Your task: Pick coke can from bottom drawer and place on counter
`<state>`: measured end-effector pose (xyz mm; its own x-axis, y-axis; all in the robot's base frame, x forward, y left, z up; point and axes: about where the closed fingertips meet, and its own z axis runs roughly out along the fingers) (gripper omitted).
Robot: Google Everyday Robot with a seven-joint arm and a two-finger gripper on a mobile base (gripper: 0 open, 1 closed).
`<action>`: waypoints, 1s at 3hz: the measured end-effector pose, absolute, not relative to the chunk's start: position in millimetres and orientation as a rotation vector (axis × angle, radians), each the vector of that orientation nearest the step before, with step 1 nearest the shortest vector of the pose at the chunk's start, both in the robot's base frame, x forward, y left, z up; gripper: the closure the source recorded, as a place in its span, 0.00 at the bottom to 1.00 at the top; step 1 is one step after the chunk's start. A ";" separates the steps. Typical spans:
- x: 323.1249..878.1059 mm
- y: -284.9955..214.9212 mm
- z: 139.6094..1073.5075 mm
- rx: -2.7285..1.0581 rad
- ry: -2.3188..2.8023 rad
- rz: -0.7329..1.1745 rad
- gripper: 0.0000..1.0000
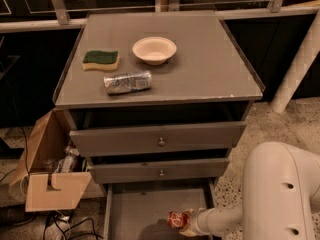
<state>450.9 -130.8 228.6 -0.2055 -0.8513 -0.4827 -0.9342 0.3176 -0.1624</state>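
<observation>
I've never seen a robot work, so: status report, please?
Gripper low in bottom drawer, shut on coke can. Can not yet on counter. Sponge, bowl, silver can sit toward its left.

White gripper (184,223) in the grey bottom drawer (140,206) grips the red coke can (176,218).

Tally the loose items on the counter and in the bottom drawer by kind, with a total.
Cans: 2, the coke can held by the gripper over the bottom drawer and the silver-blue can lying on the counter
Sponges: 1, the green sponge on the counter
Bowls: 1, the white bowl on the counter
Total: 4
</observation>
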 end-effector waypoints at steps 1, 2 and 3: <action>464.4 -135.2 246.1 -1.556 2.127 0.193 1.00; 469.5 -146.9 276.2 -1.522 2.171 0.149 1.00; 465.5 -164.0 314.0 -1.469 2.197 0.095 1.00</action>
